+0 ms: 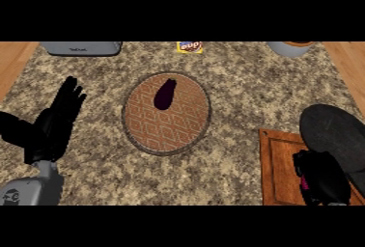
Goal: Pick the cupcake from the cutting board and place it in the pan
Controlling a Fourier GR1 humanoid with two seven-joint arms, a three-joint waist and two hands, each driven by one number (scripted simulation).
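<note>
While the right hand point(322, 176) sits low over the wooden cutting board point(279, 166) at the view's four o'clock, its black fingers are curled downward around something with a pink streak, of which only a sliver shows at the hand's inner edge. This is judged to be the cupcake point(304, 182); the hand hides nearly all of it, so its shape cannot be described and contact is inferred, not seen. The dark round pan point(335, 132) lies at three o'clock, overlapping the board's far right corner and touching or just beside the hand. From the hand, the pan's open floor lies toward twelve to one o'clock, which is the relation the placing move turns on. A short carry up and away from the robot would bring the load over the pan. The right hand is by far the nearer one.

The left hand point(57, 123) stands at nine o'clock, fingers straight and pointing to twelve o'clock, holding nothing and resting well apart from the board. At the centre lies an oval patterned mat point(167, 130) bearing a dark purple eggplant point(165, 93), its long axis running from twelve to six o'clock. A grey toaster point(80, 48), a yellow packet point(189, 47) and a grey cup point(291, 48) line the counter's point(242, 87) far edge.
</note>
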